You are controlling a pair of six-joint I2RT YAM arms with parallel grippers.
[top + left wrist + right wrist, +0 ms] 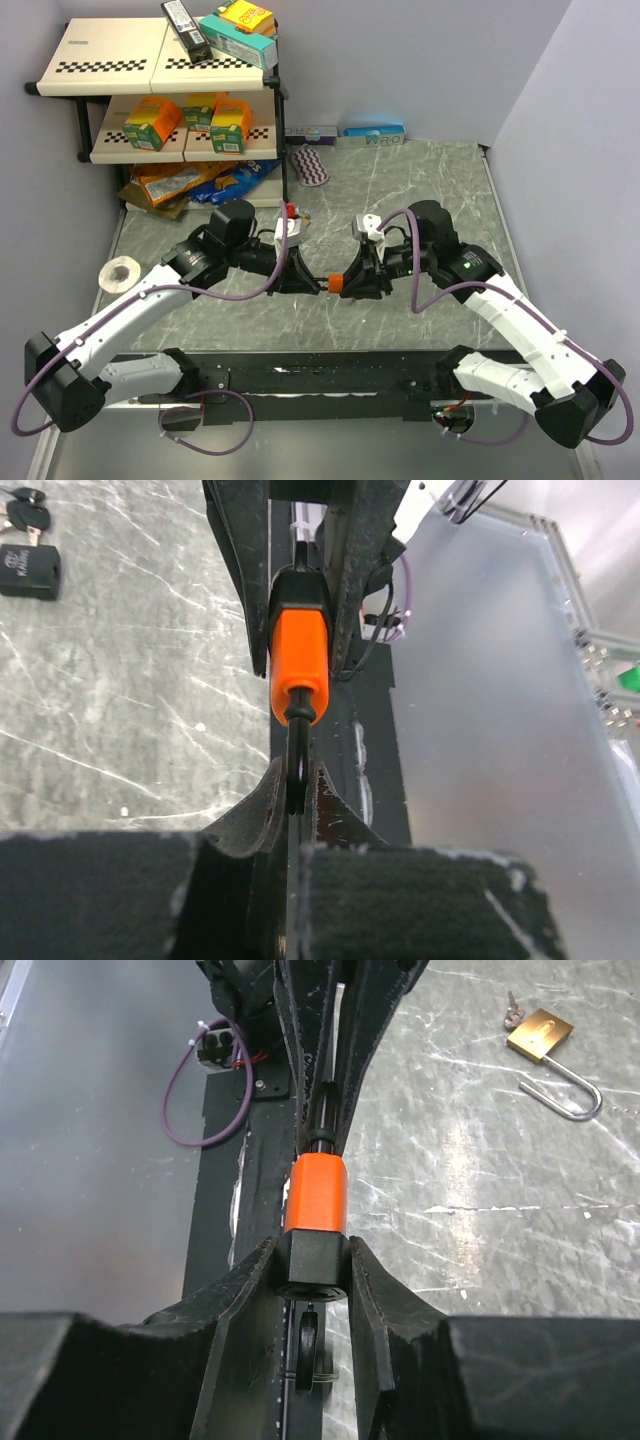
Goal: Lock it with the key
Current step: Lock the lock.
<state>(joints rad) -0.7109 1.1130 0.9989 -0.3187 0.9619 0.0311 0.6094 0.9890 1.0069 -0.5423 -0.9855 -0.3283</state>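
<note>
At the near edge of the table, at six o'clock, a black bar (320, 375) runs between your two arms. Just past it, both arms meet at the orange lock (335, 283).

Your left gripper (293, 790) is pinched tight on the lock's black loop (296, 745), so the lock cannot swing. Your right gripper (312, 1255) comes in from three o'clock and hugs the black end (312, 1270), with a finger touching each side. That is most likely where the key goes. A thin dark thing (305, 1345) hangs under that end. I think it is the key, but it is hard to tell.

There is room to turn here, because the bar's edge is far below.

Farther off, toward twelve o'clock, a brass lock (540, 1035) and some black keys (28, 565) lie well apart from the grippers. The shelf (150, 65) stands far away at eleven o'clock.
</note>
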